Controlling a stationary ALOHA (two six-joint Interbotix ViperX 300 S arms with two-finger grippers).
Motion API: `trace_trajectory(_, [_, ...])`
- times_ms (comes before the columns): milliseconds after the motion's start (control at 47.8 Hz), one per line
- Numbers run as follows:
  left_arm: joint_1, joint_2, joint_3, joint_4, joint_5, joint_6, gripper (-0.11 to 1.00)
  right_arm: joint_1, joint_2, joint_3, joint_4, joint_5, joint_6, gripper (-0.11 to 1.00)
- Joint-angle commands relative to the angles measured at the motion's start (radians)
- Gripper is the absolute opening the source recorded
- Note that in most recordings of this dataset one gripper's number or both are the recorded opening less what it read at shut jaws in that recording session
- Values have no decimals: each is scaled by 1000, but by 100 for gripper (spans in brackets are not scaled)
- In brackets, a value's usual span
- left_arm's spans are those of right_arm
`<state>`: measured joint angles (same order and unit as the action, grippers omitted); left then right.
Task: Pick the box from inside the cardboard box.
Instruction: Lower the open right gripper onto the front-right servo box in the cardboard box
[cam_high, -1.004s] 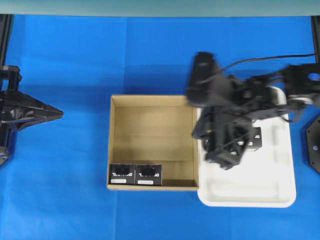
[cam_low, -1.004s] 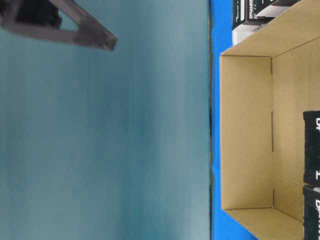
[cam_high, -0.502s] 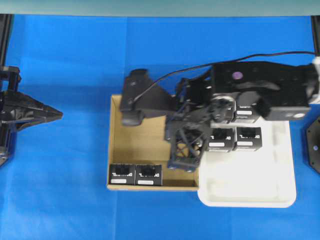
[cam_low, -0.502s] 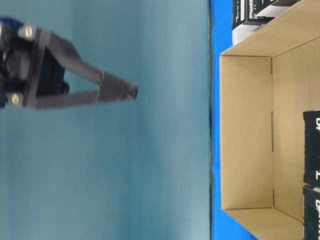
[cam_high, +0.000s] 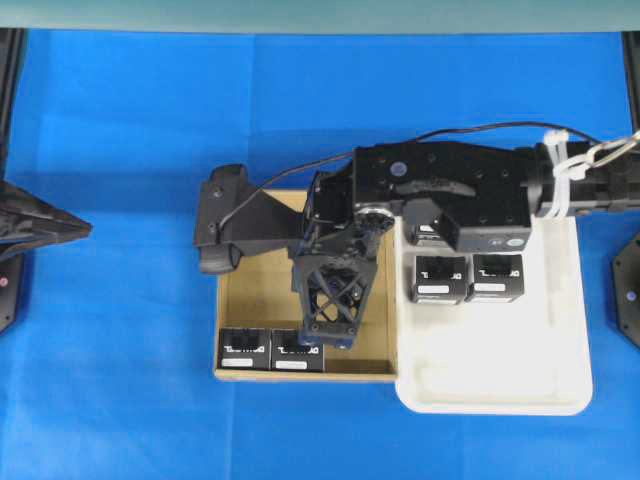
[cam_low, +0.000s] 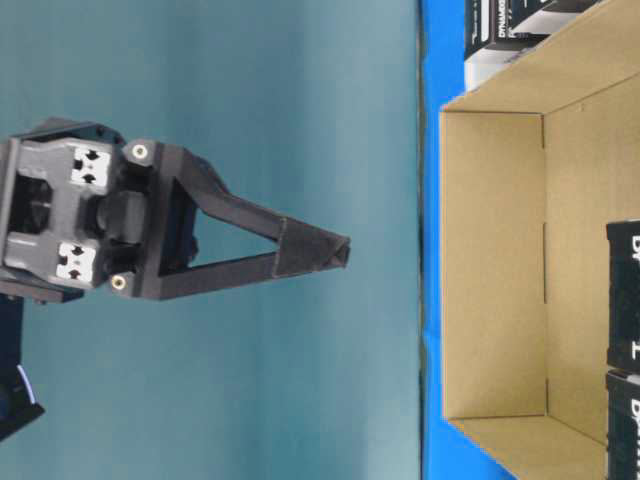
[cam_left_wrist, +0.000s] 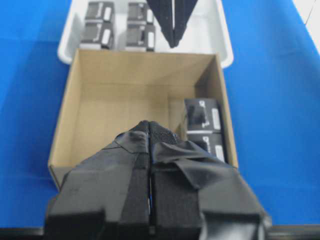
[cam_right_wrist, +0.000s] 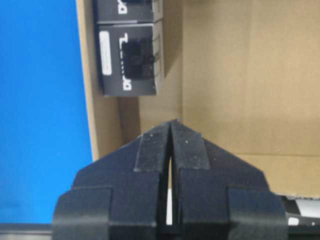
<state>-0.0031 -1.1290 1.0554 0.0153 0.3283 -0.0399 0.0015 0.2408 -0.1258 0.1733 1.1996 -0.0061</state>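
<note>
A: So, where are the black boxes (cam_high: 271, 351)?

B: Two of them lie side by side in the near-left corner of the cardboard box (cam_high: 250, 255), touching each other and pressed against the near wall. In the overhead view their long axes run left to right, end to end, so the pair makes one short row along that wall. The white lettering faces up, and each white label sits at the edge next to the wall.

A: And your right gripper (cam_high: 330, 340)?

B: It hangs over the carton, tips pointing toward the near wall, just to the right of the right-hand box of the pair. In my right wrist view the fingertips (cam_right_wrist: 150, 145) are almost together, with only a thin slit between them, and they hold nothing.

A: The left one?

B: My left gripper (cam_left_wrist: 149, 131) is well off to the left of the carton over the blue table (cam_high: 120, 330), pressed shut and empty.

A: Anything else nearby?

B: A white plastic tray (cam_high: 500, 385) touches the carton's right wall. More black boxes (cam_high: 464, 277) sit in it, partly under my arm.
</note>
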Motion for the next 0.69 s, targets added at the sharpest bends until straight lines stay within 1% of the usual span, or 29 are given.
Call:
trace_trajectory(0, [-2,-2,-29,2,6,-2,-7,-11,2,-9,21,-11,-3,9])
trace_trajectory(42, [-2,0,-28,3,6,-2,-7,-18,6,-9,40,-21,-3,14])
trace_trajectory(84, [0,2,-28,2,8,-2,-7,-25,8,-6,69,-34,-5,22])
trace_trajectory(126, [0,3,-28,2,8,-2,-7,-31,12,-3,89,-46,-5,32])
trace_trajectory(188, [-2,6,-26,2,8,-2,-7,-37,18,3,112,-60,-5,50])
trace_trajectory(209, [0,8,-26,2,8,-2,-7,-38,21,6,115,-63,-5,58])
trace_trajectory(293, [-2,6,-26,2,8,-2,-7,-38,35,17,120,-74,-26,82])
trace_trajectory(356, [0,6,-26,2,8,-2,-7,-40,41,25,123,-80,-48,94])
trace_trajectory(418, [-2,3,-28,2,8,-2,-7,-41,51,34,127,-98,-54,100])
trace_trajectory(502, [-2,2,-28,2,8,-2,-7,-44,61,49,144,-135,-57,99])
trace_trajectory(670, [-2,3,-28,2,8,-3,-7,-46,86,100,209,-198,-63,100])
